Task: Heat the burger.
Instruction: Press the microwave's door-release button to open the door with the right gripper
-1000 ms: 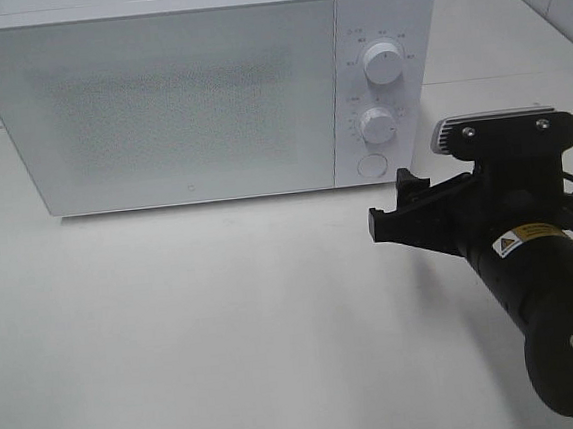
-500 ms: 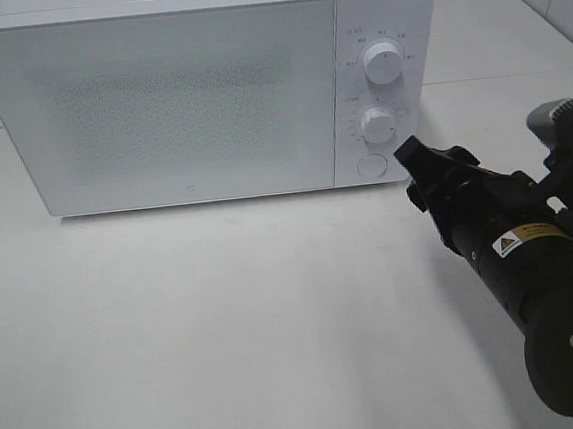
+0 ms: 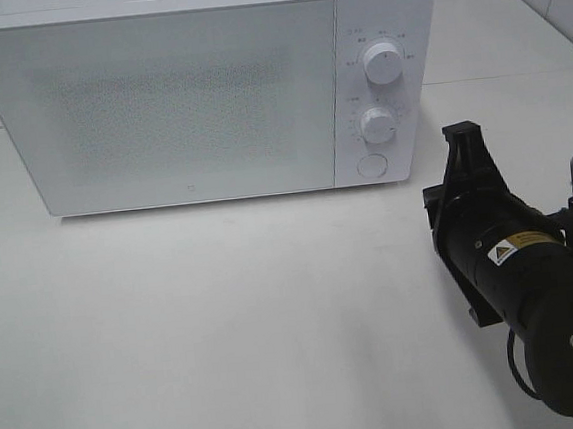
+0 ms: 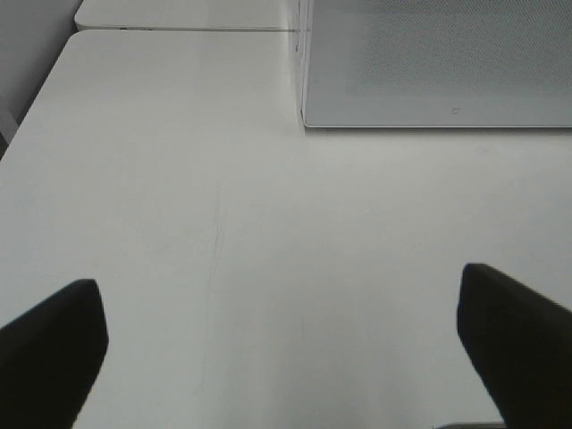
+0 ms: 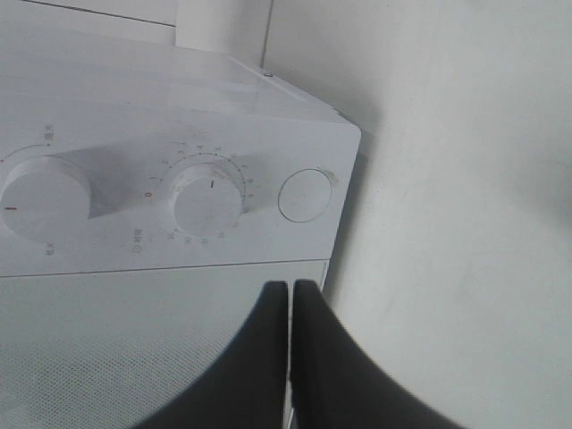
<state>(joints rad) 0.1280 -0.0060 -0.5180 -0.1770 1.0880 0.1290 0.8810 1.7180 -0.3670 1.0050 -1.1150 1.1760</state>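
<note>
**Exterior high view:** The right gripper [image 3: 464, 141], its black jaws pressed together on nothing, hangs just off the front right corner of the boxy white microwave oven [image 3: 186, 103]. It is near the round white push-button [image 3: 371, 166] but does not touch it. The frosted door [image 3: 156, 100] is closed. The burger is nowhere to be seen, and whether it sits behind that door cannot be told. The step in hand looks like pressing the push-button to release the door. To do it well, the closed tip should meet the push-button's centre squarely and push straight in. It should also stay clear of the lower dial [image 3: 377, 125], which sits just above, and of the upper dial [image 3: 383, 63] beyond it. Nothing lies on the plain white table [image 3: 226, 330] in front of the door.

**Left wrist view:** The left gripper [image 4: 279, 295] hovers over the table with its jaws wide apart and nothing between them. The far corner of the microwave oven [image 4: 429, 63] lies ahead of it. If the door hinges on that side, it may swing towards this arm.

**Right wrist view:** The shut fingertips [image 5: 277, 295] point at the line where the door meets the control panel. The push-button [image 5: 307, 195] lies apart from them, beside the lower dial [image 5: 208, 198]. The tip probably needs to move across to the push-button before pressing.
</note>
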